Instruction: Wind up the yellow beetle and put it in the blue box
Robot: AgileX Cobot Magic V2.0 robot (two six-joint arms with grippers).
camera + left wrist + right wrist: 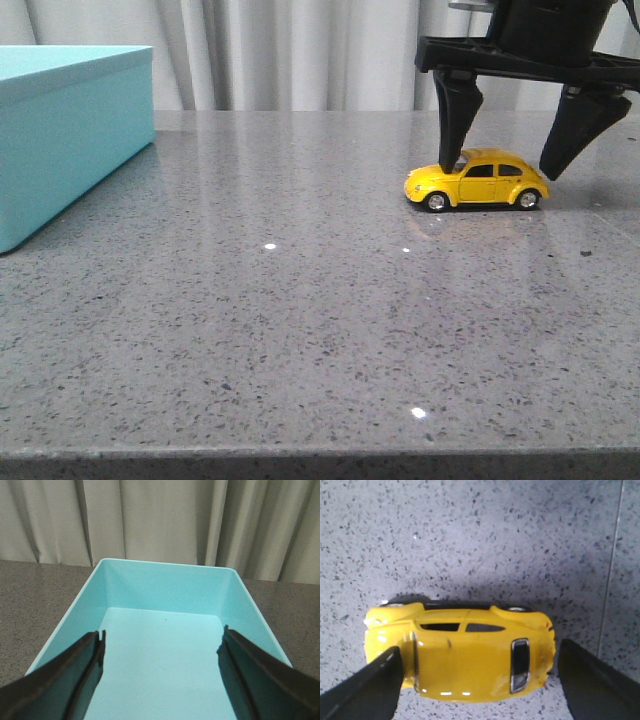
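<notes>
Right gripper [508, 160] spread wide, straddling yellow beetle [477, 181] nose-to-tail; car on all four wheels on table [300, 320], long axis running between our fingers. Left gripper [162, 652] spread, empty, over blue box [70, 130], well apart from car. We judge right arm nearer.

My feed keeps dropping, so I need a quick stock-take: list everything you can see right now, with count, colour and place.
Small glossy yellow toy beetle car: one, yellow with dark windows, on its wheels at the table's right side, between the right gripper's fingers.
Large light turquoise-blue rectangular box: one, turquoise, far left of the table, open-topped and empty in the left wrist view.
Speckled grey stone table: one, grey, under everything.
Pleated curtain: pale grey-white, behind the table.
Left gripper: black, open, above the box.
Right gripper: black, open, straddling the car front and rear.
</notes>
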